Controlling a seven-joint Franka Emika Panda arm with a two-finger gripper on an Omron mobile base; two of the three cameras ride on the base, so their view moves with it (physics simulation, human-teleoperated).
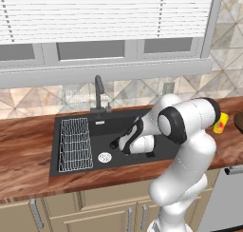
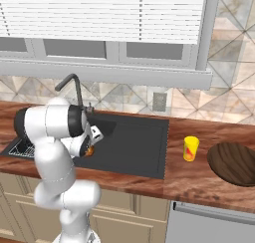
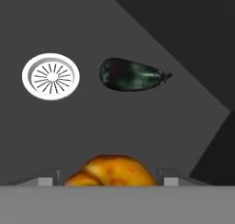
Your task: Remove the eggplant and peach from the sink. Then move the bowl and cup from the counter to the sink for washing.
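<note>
**The claw reaches down for the peach**

The arm bends low into the black sink (image 1: 71,167). Its claw (image 3: 110,179) is down in the basin, right over the peach (image 3: 110,171). In the hand view, the two finger tips stand wide apart, one on each side of the orange fruit. The claw is open and is not squeezing the peach yet. I think it is held open like this so the round fruit can fit in between before it shuts. In the right base view a bit of the orange fruit shows just under the hand.

The eggplant (image 3: 132,74) lies flat on the sink floor, a little beyond the peach and beside the silver drain (image 3: 50,76). It is not touching either one. It looks like it must wait its turn, since the claw can only lift one thing at a time.

The yellow cup (image 2: 190,148) stands upright on the wooden tabletop (image 2: 199,182), to the right of the sink. The brown bowl (image 2: 234,163) sits near it, further right. They are waiting there, I guess, because the sink should be emptied first. Nothing has come out of the sink yet, so the job seems to be at its start.
</note>
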